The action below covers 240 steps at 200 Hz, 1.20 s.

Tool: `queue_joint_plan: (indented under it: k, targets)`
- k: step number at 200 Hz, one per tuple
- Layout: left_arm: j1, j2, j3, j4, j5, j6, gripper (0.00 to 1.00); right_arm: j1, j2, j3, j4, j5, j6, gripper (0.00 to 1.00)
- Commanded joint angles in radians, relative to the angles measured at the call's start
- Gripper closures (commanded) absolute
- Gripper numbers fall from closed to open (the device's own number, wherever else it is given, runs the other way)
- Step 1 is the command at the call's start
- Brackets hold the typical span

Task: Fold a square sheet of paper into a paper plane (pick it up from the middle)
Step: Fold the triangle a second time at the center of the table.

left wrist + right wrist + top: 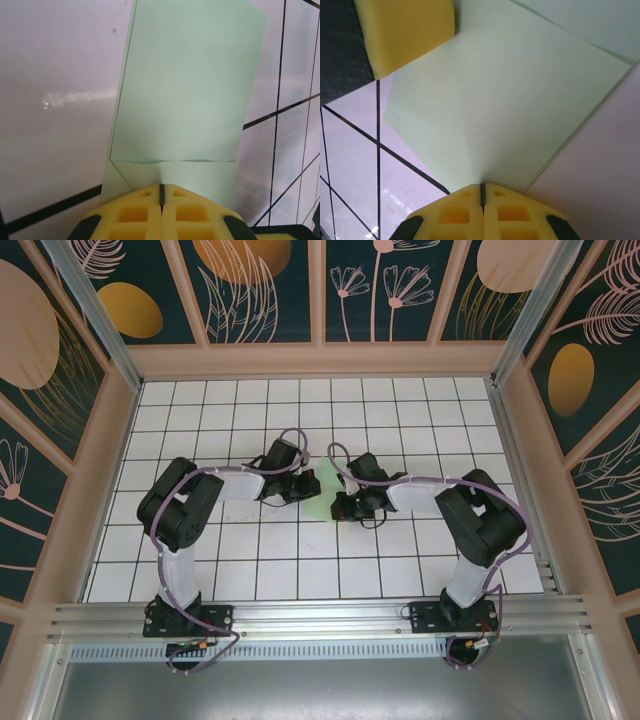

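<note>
Left end effector and right end effector — each pinched closed on the paper sheet — hold it between them.

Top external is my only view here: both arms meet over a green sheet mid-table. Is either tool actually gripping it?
Observer: Yes. In the left wrist view the left tool is shut on the near edge of the sheet.
Operator: And the right one?
Observer: The right tool is shut too, pinching an edge of it.
Operator: Is the sheet flat?
Observer: No, the left wrist view shows a fold line running crosswise just ahead of the fingers.
</note>
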Motion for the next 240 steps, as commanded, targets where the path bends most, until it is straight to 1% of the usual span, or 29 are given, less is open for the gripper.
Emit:
queue_joint_plan:
  k: [1,50,82,118,148,164,179,190,201,212,216,230,233,240]
  targets:
    - [0.063,0.068,0.047,-0.038,-0.22,0.054,0.97,-0.009,0.105,-0.087,-0.19,0.19,-0.001,0.97]
    - [0.095,0.074,0.078,-0.066,-0.252,0.078,0.97,-0.011,0.1,-0.094,-0.182,0.187,0.003,0.97]
    - [0.103,0.083,0.138,-0.097,-0.262,0.098,0.97,-0.012,0.094,-0.095,-0.178,0.181,0.002,0.97]
    - [0.103,0.1,0.22,-0.152,-0.263,0.13,0.94,-0.011,0.07,-0.092,-0.164,0.168,0.008,0.97]
    - [0.103,0.039,0.218,-0.16,-0.25,0.121,0.89,-0.014,0.008,-0.024,-0.118,0.125,0.039,0.95]
    - [0.103,-0.017,0.181,-0.138,-0.225,0.093,0.83,-0.018,-0.04,0.031,-0.074,0.091,0.061,0.89]
    - [0.103,-0.083,0.126,-0.106,-0.202,0.06,0.78,-0.036,-0.085,0.07,-0.034,0.069,0.086,0.79]
    - [0.103,-0.128,0.078,-0.076,-0.186,0.031,0.72,-0.057,-0.119,0.077,0.002,0.054,0.105,0.71]
    - [0.103,-0.169,0.025,-0.034,-0.158,-0.003,0.67,-0.083,-0.142,0.074,0.031,0.051,0.12,0.64]
    - [0.103,-0.202,-0.027,0.015,-0.127,-0.036,0.64,-0.09,-0.149,0.067,0.045,0.058,0.13,0.61]
    - [0.103,-0.214,-0.044,0.031,-0.114,-0.048,0.63,-0.122,-0.147,0.063,0.047,0.058,0.131,0.6]
    - [0.102,-0.23,-0.108,0.086,-0.08,-0.087,0.59,-0.156,-0.137,0.051,0.056,0.043,0.124,0.58]
    - [0.101,-0.257,-0.118,0.099,-0.071,-0.095,0.59,-0.163,-0.133,0.048,0.059,0.037,0.123,0.58]
    - [0.099,-0.268,-0.142,0.13,-0.054,-0.114,0.58,-0.173,-0.124,0.043,0.065,0.025,0.118,0.57]
